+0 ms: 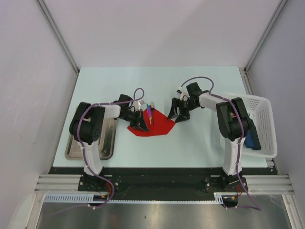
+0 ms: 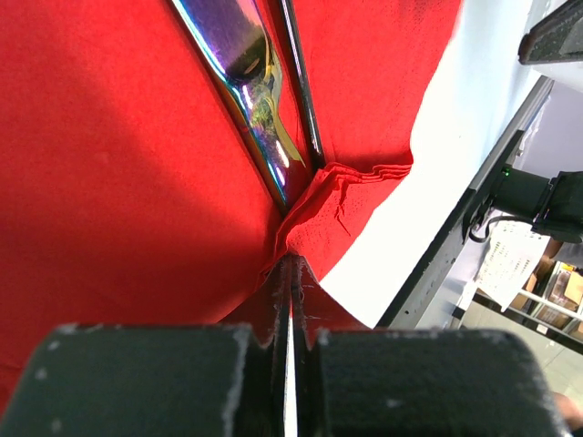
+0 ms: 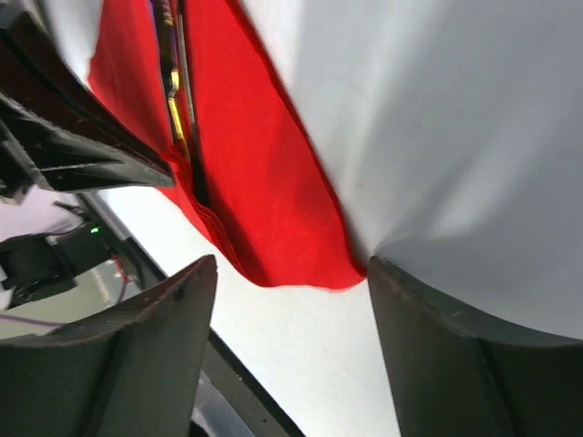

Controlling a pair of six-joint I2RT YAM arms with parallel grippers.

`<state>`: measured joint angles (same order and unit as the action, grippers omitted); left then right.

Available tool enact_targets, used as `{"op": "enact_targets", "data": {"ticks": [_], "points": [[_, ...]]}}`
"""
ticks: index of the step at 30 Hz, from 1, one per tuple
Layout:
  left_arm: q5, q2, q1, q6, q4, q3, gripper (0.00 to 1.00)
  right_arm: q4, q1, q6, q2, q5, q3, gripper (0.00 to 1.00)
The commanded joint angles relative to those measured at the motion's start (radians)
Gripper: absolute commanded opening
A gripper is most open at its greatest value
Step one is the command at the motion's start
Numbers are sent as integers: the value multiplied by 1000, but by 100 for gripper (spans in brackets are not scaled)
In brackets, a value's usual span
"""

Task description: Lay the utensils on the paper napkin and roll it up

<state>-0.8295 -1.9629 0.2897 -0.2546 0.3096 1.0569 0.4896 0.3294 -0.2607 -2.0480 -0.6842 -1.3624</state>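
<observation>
paper napkin point(image 1: 157, 128) plain bright red, no print; utensils point(image 2: 244, 64) on it glossy iridescent, purple-blue running to green and yellow, one thin dark stem alongside. table point(image 1: 190, 86) pale mint-white, tray point(image 1: 76, 145) at 8 o'clock dull silver, basket point(image 1: 265, 125) at 3 o'clock white lattice with a blue item point(image 1: 251, 138) inside. arms white and black with purple cables point(image 1: 138, 91), left gripper point(image 1: 141, 125) and right gripper point(image 1: 177, 114) black.

Utensils point(image 1: 150, 114) are laid on paper napkin point(image 1: 157, 128) at table point(image 1: 143, 81) ctr. L gripper point(image 1: 139, 125) is set at its left edge, R gripper point(image 1: 177, 116) just right. Tray point(image 1: 108, 138) far left, basket point(image 1: 264, 119) far right.
</observation>
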Motion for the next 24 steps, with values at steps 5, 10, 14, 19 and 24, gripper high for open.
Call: {"op": "enact_targets", "data": {"ticks": [5,10,14,19,24], "points": [[59,-17,-1,25,-10,14,0,-150,13,-107,-127,-228,25,62],[61,-18,-1,23,-13,15,0,-287,10,-196,-69,-360,78,54],[59,-17,-1,23,-15,15,0,-338,14,-248,-28,-391,121,50],[58,-22,-1,15,-18,21,0,-298,40,-233,-15,-344,120,37],[55,-19,-1,8,-20,25,0,-264,62,-226,-20,-308,63,18]]}}
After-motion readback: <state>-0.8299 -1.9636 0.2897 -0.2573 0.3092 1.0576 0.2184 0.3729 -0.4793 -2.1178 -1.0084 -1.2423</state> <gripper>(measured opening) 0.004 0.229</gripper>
